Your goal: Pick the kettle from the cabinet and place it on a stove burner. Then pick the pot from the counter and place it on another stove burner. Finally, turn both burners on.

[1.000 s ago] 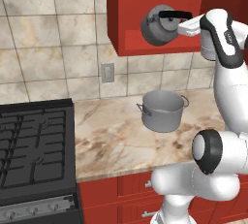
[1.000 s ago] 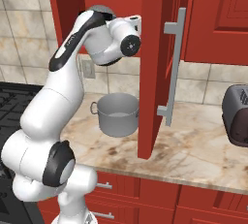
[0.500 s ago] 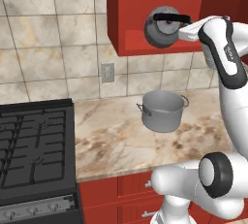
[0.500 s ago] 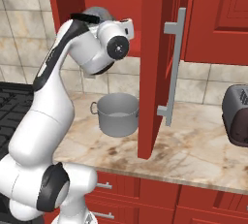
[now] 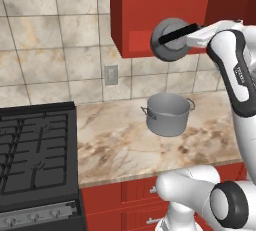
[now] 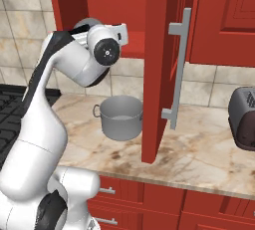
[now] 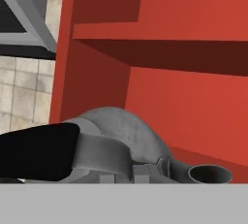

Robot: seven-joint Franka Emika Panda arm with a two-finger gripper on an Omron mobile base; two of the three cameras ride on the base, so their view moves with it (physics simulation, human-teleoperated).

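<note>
The grey kettle (image 5: 169, 42) hangs tipped on its side in front of the red cabinet (image 5: 145, 10), level with the lower part of its recess. My gripper (image 5: 196, 29) is shut on its black handle (image 5: 178, 32). The hand view looks over the kettle (image 7: 121, 136), its handle (image 7: 38, 152) and its spout (image 7: 209, 173) into the cabinet's (image 7: 193, 97) shelves. In the right base view my arm covers most of the kettle (image 6: 85, 23). The pot (image 5: 167, 115) (image 6: 119, 117) stands on the marble counter (image 5: 115, 140) below. The burners (image 5: 35, 155) lie at the left, above the knob panel (image 5: 35, 218).
The cabinet's open door (image 6: 157, 64) with its long silver handle (image 6: 177, 69) juts out over the counter right of the pot. A dark appliance (image 6: 244, 117) stands at the far right. A wall outlet (image 5: 111, 75) sits on the tiled backsplash.
The kettle has come a little lower and to the right with the gripper and tipped further over. The arm's elbow has swung. The pot has not moved.
</note>
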